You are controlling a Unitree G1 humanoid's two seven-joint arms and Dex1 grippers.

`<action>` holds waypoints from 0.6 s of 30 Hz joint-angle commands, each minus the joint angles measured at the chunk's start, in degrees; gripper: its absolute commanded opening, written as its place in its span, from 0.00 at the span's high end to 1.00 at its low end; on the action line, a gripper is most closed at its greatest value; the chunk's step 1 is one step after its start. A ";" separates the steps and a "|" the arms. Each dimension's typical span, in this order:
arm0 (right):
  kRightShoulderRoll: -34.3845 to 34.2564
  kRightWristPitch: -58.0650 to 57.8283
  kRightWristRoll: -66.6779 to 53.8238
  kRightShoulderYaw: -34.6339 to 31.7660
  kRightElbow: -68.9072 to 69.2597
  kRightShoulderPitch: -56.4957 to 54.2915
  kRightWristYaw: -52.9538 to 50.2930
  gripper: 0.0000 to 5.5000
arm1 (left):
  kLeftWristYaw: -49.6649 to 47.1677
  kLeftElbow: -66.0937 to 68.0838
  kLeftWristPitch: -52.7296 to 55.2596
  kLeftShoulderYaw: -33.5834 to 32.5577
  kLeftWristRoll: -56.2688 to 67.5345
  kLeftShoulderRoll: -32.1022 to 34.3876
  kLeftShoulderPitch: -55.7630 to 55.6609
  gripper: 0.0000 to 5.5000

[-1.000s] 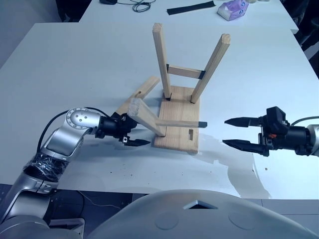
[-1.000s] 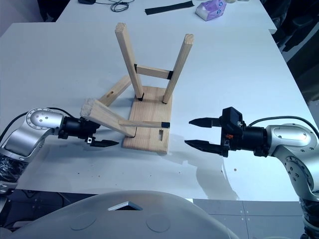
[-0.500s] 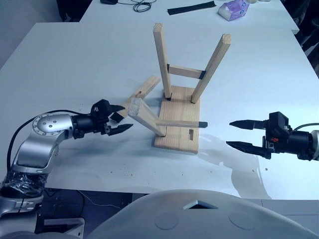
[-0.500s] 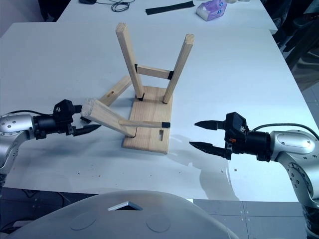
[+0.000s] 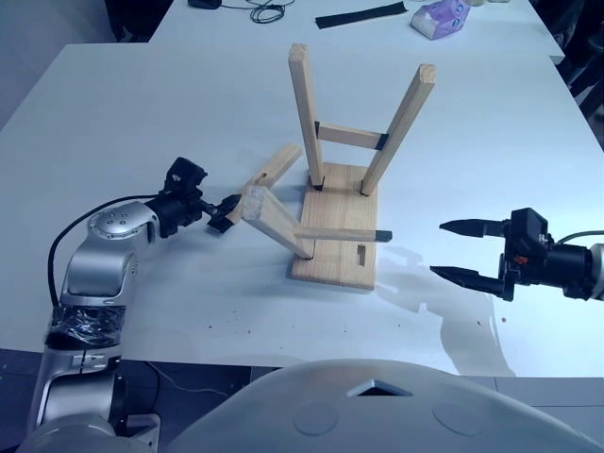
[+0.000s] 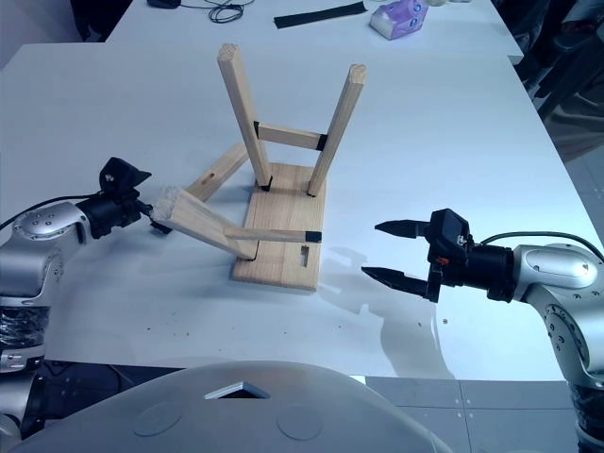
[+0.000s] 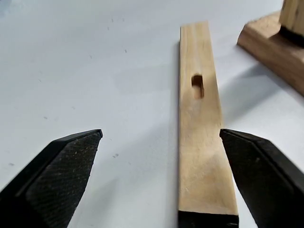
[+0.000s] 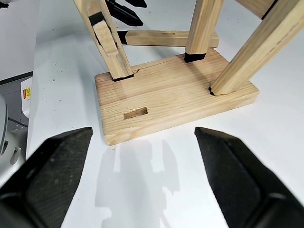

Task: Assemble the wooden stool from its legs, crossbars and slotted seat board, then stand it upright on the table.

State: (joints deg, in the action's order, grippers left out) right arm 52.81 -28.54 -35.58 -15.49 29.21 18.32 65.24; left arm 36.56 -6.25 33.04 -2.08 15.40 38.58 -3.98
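The slotted seat board (image 5: 335, 247) lies flat on the table. Two legs (image 5: 307, 113) stand upright at its far end, joined by a crossbar (image 5: 349, 137). At the near left slot a third leg (image 5: 278, 222) leans left, and a crossbar (image 5: 344, 234) sticks out of it to the right. A loose leg (image 7: 202, 142) with a slot hole lies on the table left of the board. My left gripper (image 5: 226, 209) is open, its fingers (image 7: 66, 156) straddling that leg's near end without touching it. My right gripper (image 5: 464, 250) is open and empty, right of the board, facing the empty slot (image 8: 135, 113).
A tissue pack (image 5: 441, 17), a black strip (image 5: 361, 16) and cables (image 5: 267, 11) lie on the far table. The near table edge (image 5: 283, 357) runs just in front of both arms. Bare tabletop lies right of the board.
My left gripper left the spot under the leaning leg, drew back left, then moved forward to the loose leg's end. My right gripper pulled back a little to the right.
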 commanded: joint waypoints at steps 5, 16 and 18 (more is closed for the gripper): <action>0.94 1.13 1.66 1.40 -0.67 -1.09 0.73 0.28 | 5.86 3.38 -3.94 3.89 -1.32 0.24 -1.70 0.17; 0.13 1.71 2.25 1.94 0.13 -0.11 0.03 0.28 | 7.57 12.22 -6.32 8.47 -7.05 0.52 -2.65 0.17; 0.10 1.72 2.27 1.99 0.19 -0.09 0.02 0.28 | 8.26 13.12 -6.38 8.98 -7.13 0.41 -2.46 0.17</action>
State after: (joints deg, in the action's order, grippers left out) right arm 52.73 -27.25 -33.67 -13.59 28.78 18.25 65.53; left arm 43.94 4.69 25.36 4.88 10.01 38.84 -7.84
